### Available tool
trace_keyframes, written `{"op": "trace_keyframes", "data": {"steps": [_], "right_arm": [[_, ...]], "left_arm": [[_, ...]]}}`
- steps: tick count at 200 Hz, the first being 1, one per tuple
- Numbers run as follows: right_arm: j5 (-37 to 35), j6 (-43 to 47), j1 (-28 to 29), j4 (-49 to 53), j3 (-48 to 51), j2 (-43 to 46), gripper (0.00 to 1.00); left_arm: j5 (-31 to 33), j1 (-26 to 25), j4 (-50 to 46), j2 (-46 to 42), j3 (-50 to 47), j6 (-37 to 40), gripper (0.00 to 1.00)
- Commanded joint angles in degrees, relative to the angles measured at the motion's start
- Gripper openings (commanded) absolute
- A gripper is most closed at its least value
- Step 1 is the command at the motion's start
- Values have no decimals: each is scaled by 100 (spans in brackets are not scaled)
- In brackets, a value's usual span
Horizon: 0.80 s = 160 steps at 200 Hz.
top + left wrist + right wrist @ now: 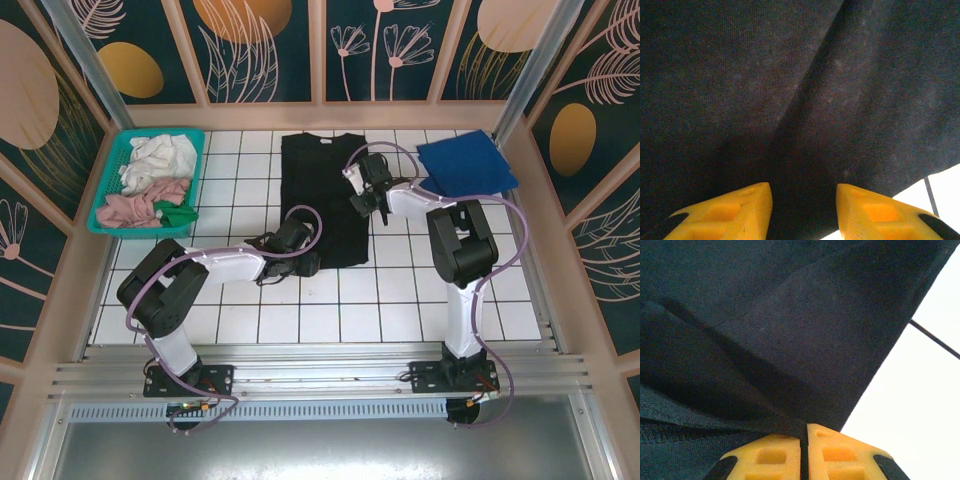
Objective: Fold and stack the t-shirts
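Nearest you, your left gripper stood at the 7 o'clock corner of the black t-shirt, its jaws parted partway over the hem, the cloth not yet gripped. That shirt lay mid-table as a long strip running from 6 to 12 o'clock. Farther along, at its 3 o'clock edge, your right gripper was pinched tight on a fold of the black cloth. To fold well, I judged you should close the left on the hem before lifting, then carry both edges level so the strip didn't twist. Bare white table lay open toward 4 o'clock. The royal-blue t-shirt sat folded at 2 o'clock, near the right arm, and the teal basket at 10 o'clock, well apart.
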<state>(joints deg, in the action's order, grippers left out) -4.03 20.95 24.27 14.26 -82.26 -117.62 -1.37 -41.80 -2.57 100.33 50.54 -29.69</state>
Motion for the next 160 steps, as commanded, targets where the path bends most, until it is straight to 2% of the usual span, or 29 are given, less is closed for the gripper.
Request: {"op": "trace_keyframes", "data": {"steps": [1, 31, 47, 71, 84, 95, 119, 160], "right_arm": [[-307, 230, -217, 628, -745, -84, 11], [-475, 322, -354, 1089, -1320, -241, 23], [-478, 268, -389, 1192, -1574, -296, 38], [-292, 70, -373, 1247, -1671, -227, 39], [37, -39, -303, 1080, -1298, -4, 39], [206, -26, -167, 580, -563, 342, 42], [-50, 145, 163, -611, 786, 773, 52], [-438, 67, 140, -880, 797, 332, 58]], "left_arm": [[277, 69, -1017, 272, -264, 126, 39], [242, 69, -1022, 304, -278, 161, 38], [242, 73, -1025, 328, -296, 166, 38], [242, 70, -1026, 343, -300, 155, 38], [233, 68, -1022, 355, -274, 148, 38], [217, 73, -1035, 365, -240, 148, 38], [155, 69, -1087, 404, -153, 178, 37], [194, 69, -1157, 277, -185, 245, 37]]}}
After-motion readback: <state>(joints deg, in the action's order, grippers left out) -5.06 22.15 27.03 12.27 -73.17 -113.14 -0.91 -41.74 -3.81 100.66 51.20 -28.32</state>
